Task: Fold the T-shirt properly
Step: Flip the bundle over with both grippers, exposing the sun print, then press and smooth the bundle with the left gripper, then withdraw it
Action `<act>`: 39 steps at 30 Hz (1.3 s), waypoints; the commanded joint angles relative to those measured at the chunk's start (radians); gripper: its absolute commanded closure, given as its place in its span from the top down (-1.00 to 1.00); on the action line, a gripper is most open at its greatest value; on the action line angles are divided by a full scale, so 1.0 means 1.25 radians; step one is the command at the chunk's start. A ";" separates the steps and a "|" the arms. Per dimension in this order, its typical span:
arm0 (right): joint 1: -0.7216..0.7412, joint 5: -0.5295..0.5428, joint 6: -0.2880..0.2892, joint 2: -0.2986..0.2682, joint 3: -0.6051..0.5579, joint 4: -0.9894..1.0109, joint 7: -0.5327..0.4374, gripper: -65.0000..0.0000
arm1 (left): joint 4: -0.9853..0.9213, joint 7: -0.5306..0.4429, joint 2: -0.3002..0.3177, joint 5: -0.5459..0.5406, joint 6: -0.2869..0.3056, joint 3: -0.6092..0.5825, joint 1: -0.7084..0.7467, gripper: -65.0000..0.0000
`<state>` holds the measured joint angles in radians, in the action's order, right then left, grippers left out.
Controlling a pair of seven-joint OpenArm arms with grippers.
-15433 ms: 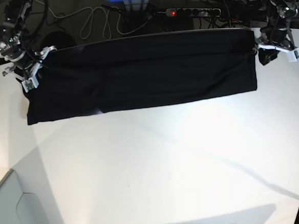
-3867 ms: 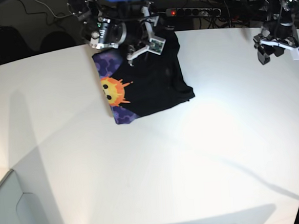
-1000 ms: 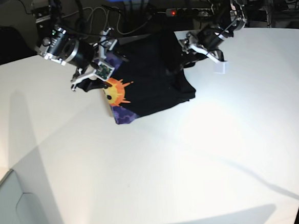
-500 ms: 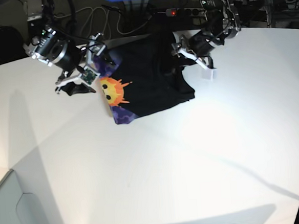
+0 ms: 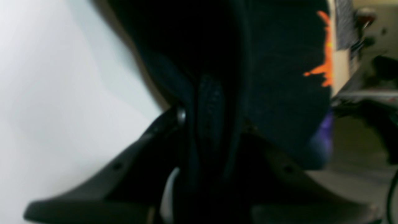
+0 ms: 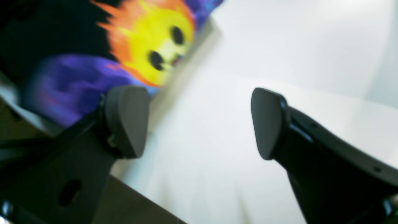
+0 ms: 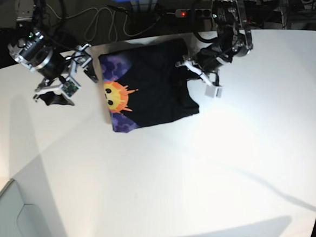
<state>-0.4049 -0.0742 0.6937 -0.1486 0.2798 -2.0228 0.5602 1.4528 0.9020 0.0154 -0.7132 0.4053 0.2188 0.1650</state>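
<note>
The white table (image 7: 168, 183) carries the T-shirt (image 7: 150, 86), folded small near the far edge with its sun print (image 7: 117, 96) facing up on one side. The left gripper (image 7: 190, 73) pinches the shirt's opposite black edge. The right gripper (image 7: 68, 76) hovers beside the print, jaws spread wide, holding nothing.

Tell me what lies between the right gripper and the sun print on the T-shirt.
Nothing but bare white table separates the right gripper from the T-shirt. The base view shows this; in the right wrist view, table fills the gap between its open jaws.
</note>
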 commanded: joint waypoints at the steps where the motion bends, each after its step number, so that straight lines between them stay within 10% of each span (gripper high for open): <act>1: 0.001 0.015 0.004 -0.004 0.015 -0.015 -0.018 0.54 | -0.010 0.007 0.015 0.029 -0.009 -0.022 -0.014 -1.00; 12: 0.018 0.015 0.004 0.099 0.298 -0.015 -0.018 0.54 | -0.105 0.008 0.163 0.142 -0.006 -0.497 -0.296 -1.00; 20: 0.018 0.015 0.004 0.108 0.403 -0.015 -0.017 0.54 | -0.175 -0.002 0.156 0.338 0.000 -0.890 -0.546 -1.00; 39: -0.009 0.015 0.004 0.143 0.456 -0.016 -0.017 0.53 | -0.219 -0.048 0.035 0.574 0.002 -1.099 -0.702 -1.00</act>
<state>-0.4152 -0.0677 0.6941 0.0364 0.8455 -2.0235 0.5594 1.1667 0.8341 0.0643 -0.0116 0.4126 -1.1599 -0.6895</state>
